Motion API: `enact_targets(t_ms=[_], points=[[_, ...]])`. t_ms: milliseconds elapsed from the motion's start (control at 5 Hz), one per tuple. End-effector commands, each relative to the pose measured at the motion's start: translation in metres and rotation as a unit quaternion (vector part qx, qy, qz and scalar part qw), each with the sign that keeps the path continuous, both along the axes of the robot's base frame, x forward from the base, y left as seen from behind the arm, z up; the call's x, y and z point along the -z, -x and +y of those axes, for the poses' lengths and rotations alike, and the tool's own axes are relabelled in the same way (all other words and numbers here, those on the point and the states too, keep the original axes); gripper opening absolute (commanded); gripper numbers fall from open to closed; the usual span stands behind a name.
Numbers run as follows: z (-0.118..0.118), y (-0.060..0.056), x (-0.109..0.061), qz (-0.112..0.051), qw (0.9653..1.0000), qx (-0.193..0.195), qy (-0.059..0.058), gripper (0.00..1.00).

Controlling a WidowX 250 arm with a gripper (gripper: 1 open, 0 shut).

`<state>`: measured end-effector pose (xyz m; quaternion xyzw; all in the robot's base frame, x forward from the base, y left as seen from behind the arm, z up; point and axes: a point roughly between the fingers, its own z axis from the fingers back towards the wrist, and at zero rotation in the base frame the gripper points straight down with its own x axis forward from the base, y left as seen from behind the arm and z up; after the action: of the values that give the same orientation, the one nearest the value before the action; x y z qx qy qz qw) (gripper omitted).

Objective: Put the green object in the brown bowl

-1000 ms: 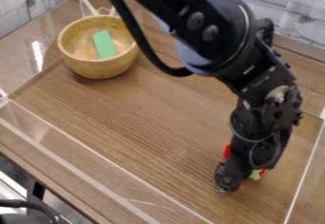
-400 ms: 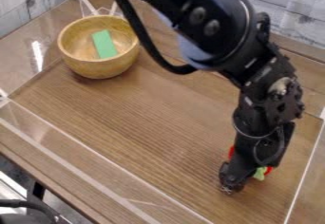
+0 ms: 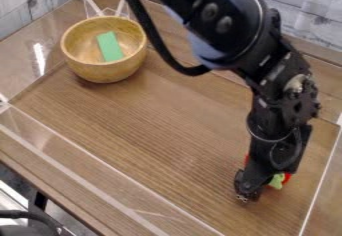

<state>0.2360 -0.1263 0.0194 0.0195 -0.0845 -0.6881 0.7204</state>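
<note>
Bulky black arm [image 3: 227, 40] — glossy joints

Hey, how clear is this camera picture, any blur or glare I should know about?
Camera view: soft and low-resolution overall; the gripper is a dark mass at the table, jaws unreadable. Pale sheen on the wood by the bowl. The green object inside shows clearly.

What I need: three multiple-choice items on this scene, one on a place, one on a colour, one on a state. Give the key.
1. The bowl stands: A at the table's far left; B at its near right corner; C on the floor.
2. The block in the bowl is: A red; B green; C blue.
3. The bowl is: A upside down; B on its side; C upright.
A, it sits far from the gripper; B, its top shows green; C, its mouth faces up.
</note>
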Motion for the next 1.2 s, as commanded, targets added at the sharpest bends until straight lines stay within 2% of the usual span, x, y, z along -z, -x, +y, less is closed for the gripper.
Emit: enact_targets(t_ms=[0, 400, 1000], points=[[-0.002, 0.002, 0.004, 0.013, 0.9999, 0.006, 0.005, 0.0], [-0.005, 0.006, 0.004, 0.031, 0.9994, 0.001, 0.016, 0.0], [-0.006, 0.014, 0.005, 0.066, 0.9976, -0.015, 0.017, 0.0]])
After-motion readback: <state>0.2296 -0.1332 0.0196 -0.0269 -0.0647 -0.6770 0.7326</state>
